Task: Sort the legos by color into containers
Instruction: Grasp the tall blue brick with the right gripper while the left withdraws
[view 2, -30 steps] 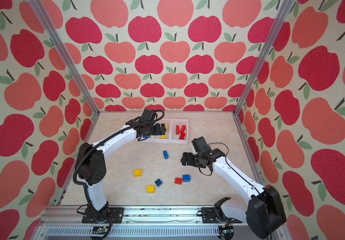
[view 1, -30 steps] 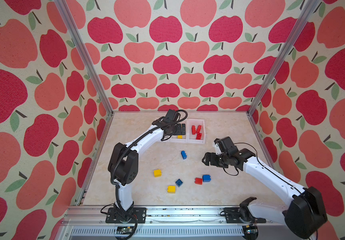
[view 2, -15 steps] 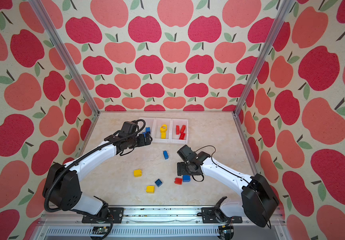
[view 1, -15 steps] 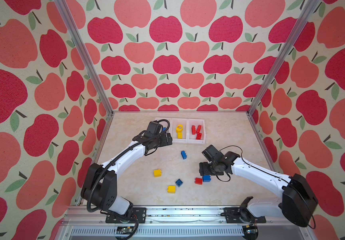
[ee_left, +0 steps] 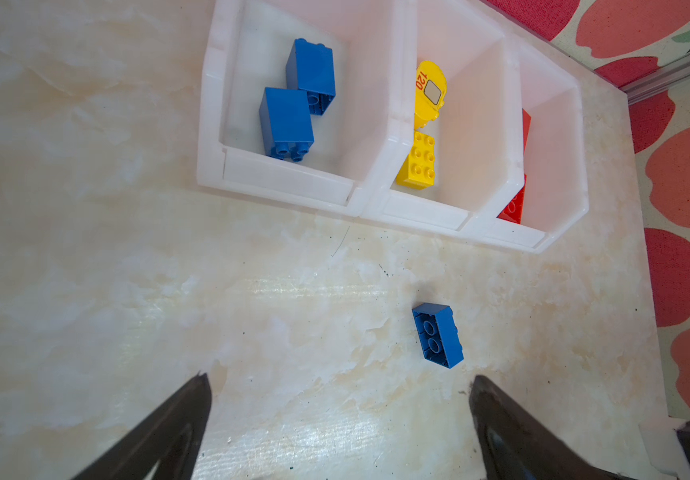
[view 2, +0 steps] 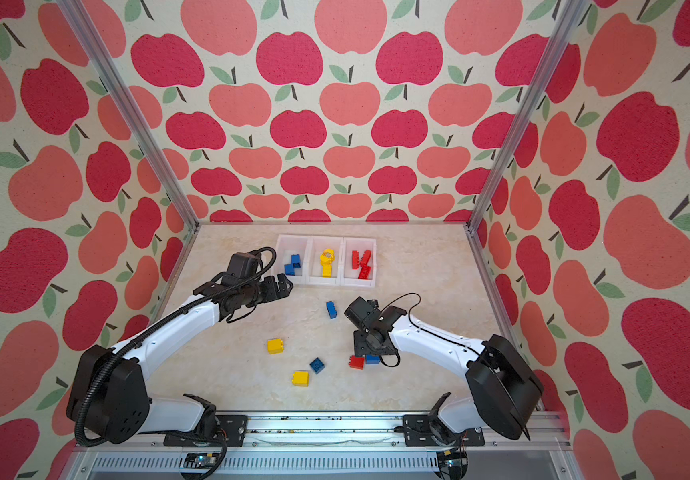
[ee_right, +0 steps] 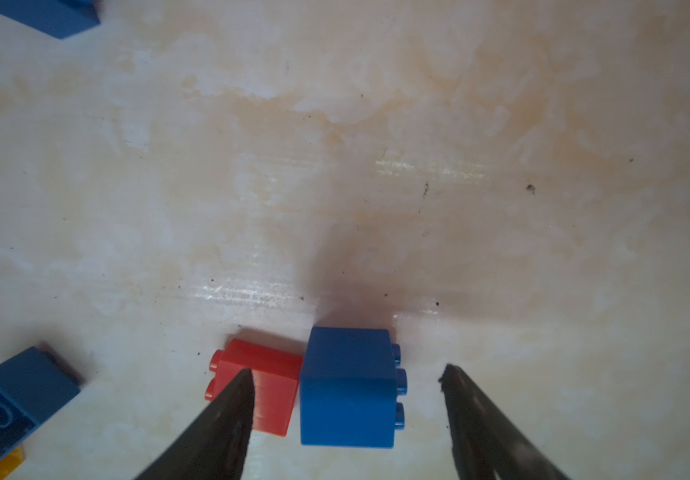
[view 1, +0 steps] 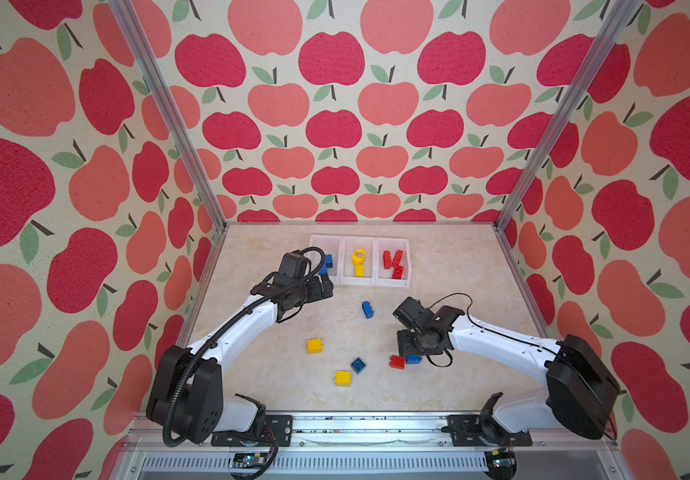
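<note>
Yellow rounded lego [ee_left: 425,113] — red "120" beside grey square [ee_left: 433,92]

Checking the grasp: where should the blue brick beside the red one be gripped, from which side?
From above, across the two free plain faces of the blue brick. It lies on its side: studs on one face, the red brick touching the opposite one, so closing along that line likely catches both.
</note>
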### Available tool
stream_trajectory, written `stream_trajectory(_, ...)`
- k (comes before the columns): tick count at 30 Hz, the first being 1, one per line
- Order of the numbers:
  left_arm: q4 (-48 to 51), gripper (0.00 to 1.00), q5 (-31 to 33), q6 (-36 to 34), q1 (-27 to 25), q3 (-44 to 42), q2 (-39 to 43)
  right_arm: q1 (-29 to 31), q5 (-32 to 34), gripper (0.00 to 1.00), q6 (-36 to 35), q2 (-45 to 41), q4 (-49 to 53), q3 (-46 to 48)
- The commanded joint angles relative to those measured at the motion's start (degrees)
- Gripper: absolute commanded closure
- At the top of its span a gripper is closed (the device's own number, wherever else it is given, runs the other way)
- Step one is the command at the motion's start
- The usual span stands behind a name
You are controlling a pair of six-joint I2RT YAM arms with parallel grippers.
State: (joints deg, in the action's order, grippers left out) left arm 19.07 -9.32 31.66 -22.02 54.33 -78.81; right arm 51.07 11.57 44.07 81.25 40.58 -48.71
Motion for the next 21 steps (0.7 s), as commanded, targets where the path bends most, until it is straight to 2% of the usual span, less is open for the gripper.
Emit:
stream_trajectory(1,-1.14,0.01,-0.53,0.68,0.47,-1.29,1.73,0.52,1.4,0.31,1.06,0.67,0.7,0.31)
stream_trajectory(8,-1.15,0.01,-0.67,0.86,0.84,-2.12,2.37,0.96,-0.12,0.38,1.71,1.09,-0.48,1.58)
stream_trajectory(21,-1.49,0.01,-0.75,1.07,0.93,-2.72,2.17,1.06,-1.62,0.43,1.98,2.83,-2.63,3.27)
